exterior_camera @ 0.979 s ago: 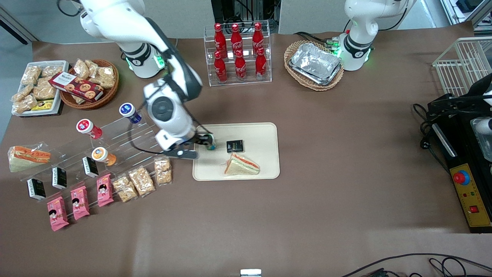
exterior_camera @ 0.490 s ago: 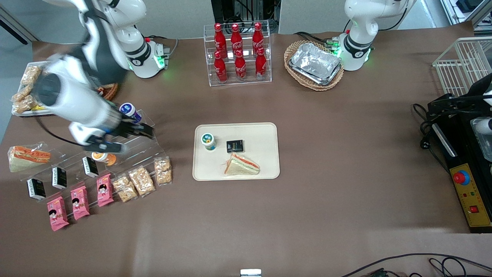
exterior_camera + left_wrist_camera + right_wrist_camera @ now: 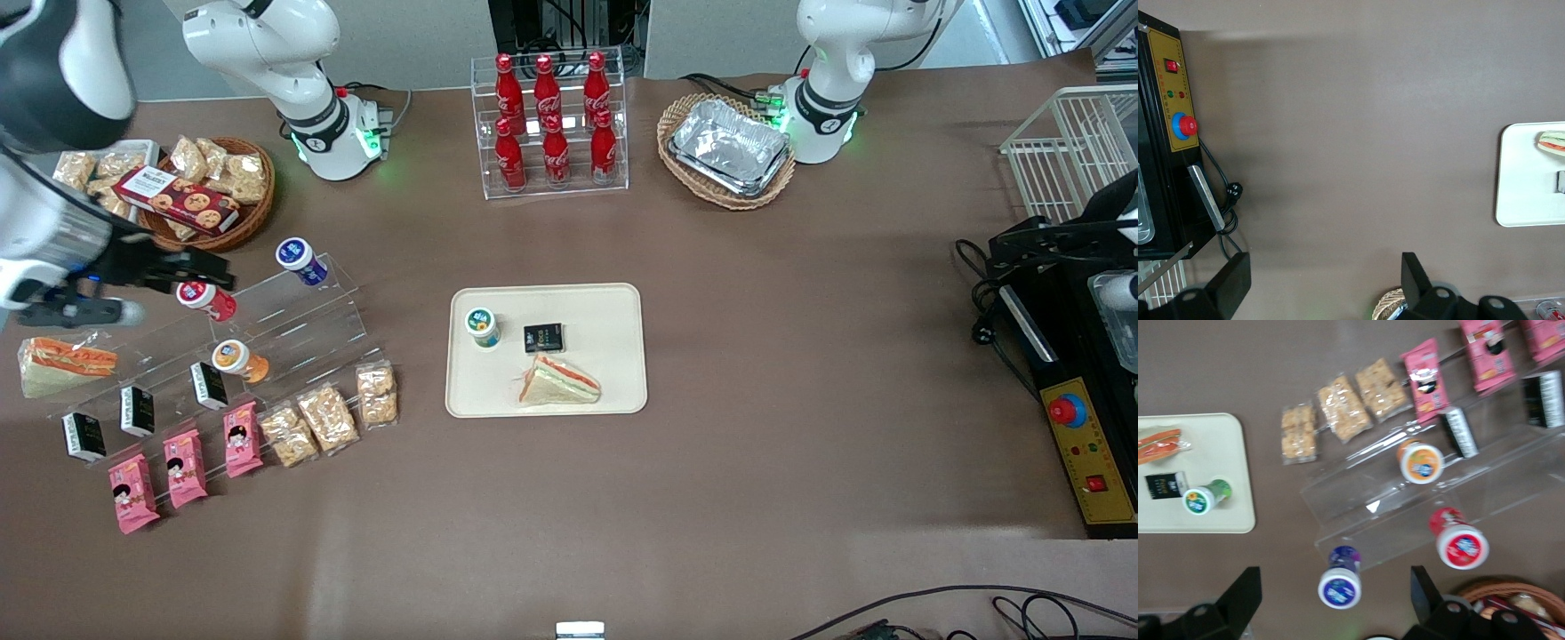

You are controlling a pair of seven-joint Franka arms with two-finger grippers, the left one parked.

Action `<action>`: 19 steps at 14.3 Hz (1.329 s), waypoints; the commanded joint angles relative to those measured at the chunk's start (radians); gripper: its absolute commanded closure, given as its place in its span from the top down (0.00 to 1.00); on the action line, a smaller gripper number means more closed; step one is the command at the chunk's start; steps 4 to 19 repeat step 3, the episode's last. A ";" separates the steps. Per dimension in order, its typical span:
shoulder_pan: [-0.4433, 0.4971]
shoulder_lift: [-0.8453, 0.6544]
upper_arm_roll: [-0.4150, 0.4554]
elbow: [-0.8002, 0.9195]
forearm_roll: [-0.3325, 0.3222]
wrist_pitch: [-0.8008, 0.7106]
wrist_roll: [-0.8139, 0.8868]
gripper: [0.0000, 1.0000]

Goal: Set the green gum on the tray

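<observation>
The green gum (image 3: pixel 482 326) stood upright on the tray (image 3: pixel 613 307), beside the black packet (image 3: pixel 543 338), apparently released; the gripper (image 3: pixel 191 269) hung well apart, raised over the acrylic rack (image 3: pixel 293 324) near the red bottle (image 3: pixel 204 297); its fingers (image 3: pixel 1245 590) stood wide, holding nothing.
</observation>
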State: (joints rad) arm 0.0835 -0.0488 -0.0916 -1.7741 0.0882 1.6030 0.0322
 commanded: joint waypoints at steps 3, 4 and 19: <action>-0.019 0.087 -0.010 0.215 -0.096 -0.164 -0.023 0.99; -0.019 0.087 -0.010 0.215 -0.096 -0.164 -0.023 0.99; -0.019 0.087 -0.010 0.215 -0.096 -0.164 -0.023 0.99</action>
